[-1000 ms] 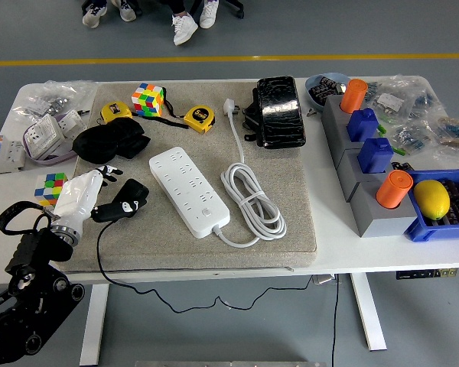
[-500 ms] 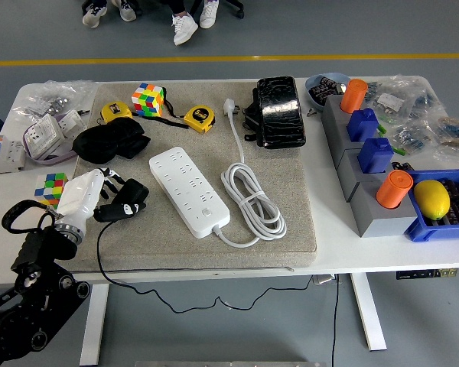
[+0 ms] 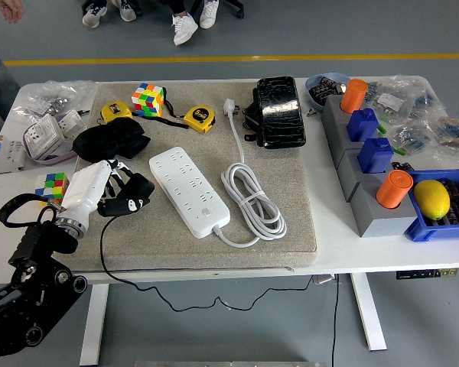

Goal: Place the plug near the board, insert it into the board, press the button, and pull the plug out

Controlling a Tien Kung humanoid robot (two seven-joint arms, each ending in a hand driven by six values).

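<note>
Plug (image 3: 132,196) half-hidden in left hand (image 3: 99,192)

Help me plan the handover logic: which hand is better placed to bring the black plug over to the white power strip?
The left. The left hand already grips the black plug on the mat, just left of the white power strip. No right hand is in view.

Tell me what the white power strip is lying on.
The power strip lies flat on a grey mat that covers the middle of the white table. Its coiled white cord rests on the same mat. The mat's surface directly beneath the strip is covered.
</note>
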